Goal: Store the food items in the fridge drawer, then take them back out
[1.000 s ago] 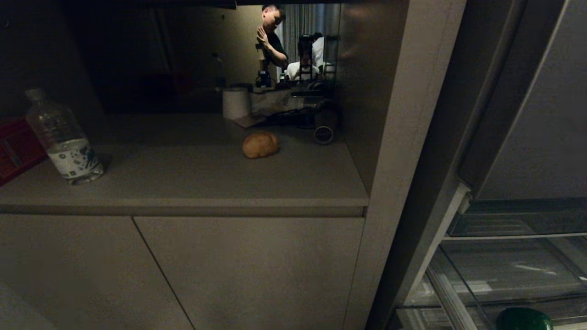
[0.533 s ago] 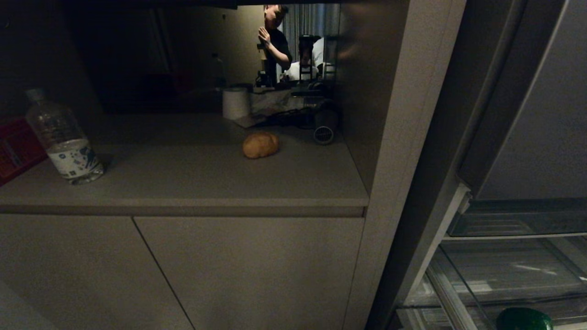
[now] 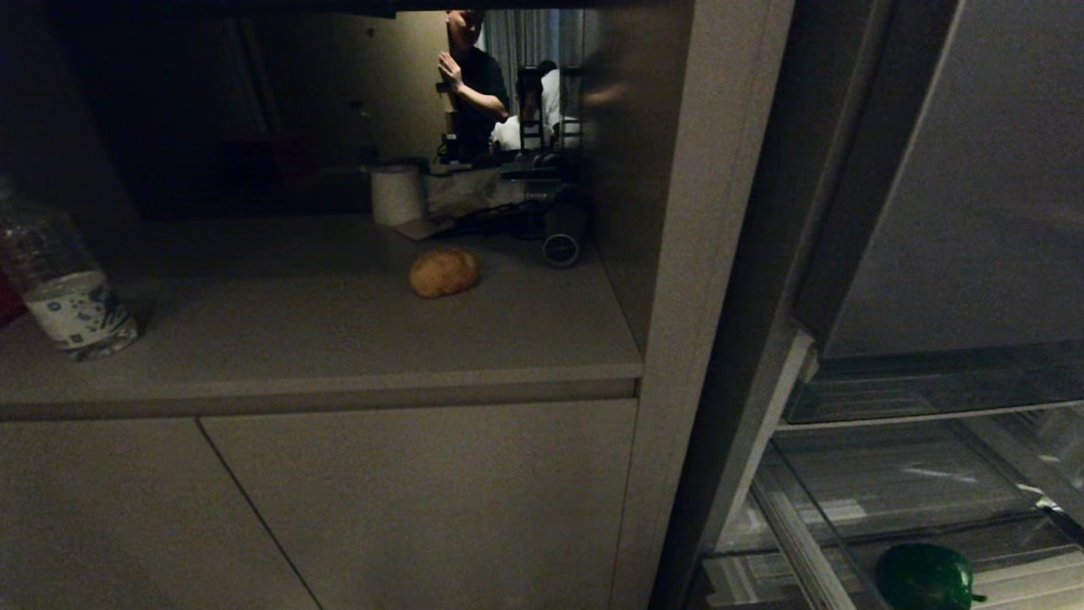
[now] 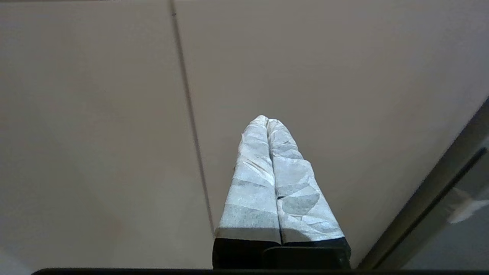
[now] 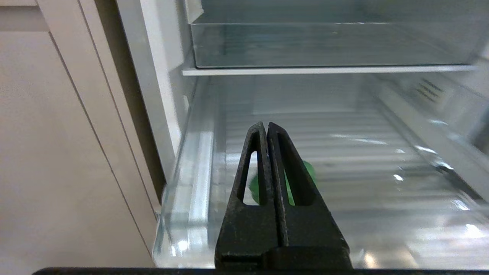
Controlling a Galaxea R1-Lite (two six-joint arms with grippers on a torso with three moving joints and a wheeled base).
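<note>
One green pepper (image 3: 925, 577) in fridge drawer (image 3: 847, 517)

The grey bench (image 3: 339, 339) is running across the recess above the cabinet doors; a tan potato-like lump (image 3: 444, 272) is lying on it towards the back right; a clear water bottle (image 3: 63, 292) is standing near its left front edge; a white roll (image 3: 398, 194) and a small dark cylinder (image 3: 561, 248) are sitting at the back; to the right, the clear fridge drawer (image 3: 847, 508) is holding a green pepper (image 3: 925, 578) on its floor.
</note>
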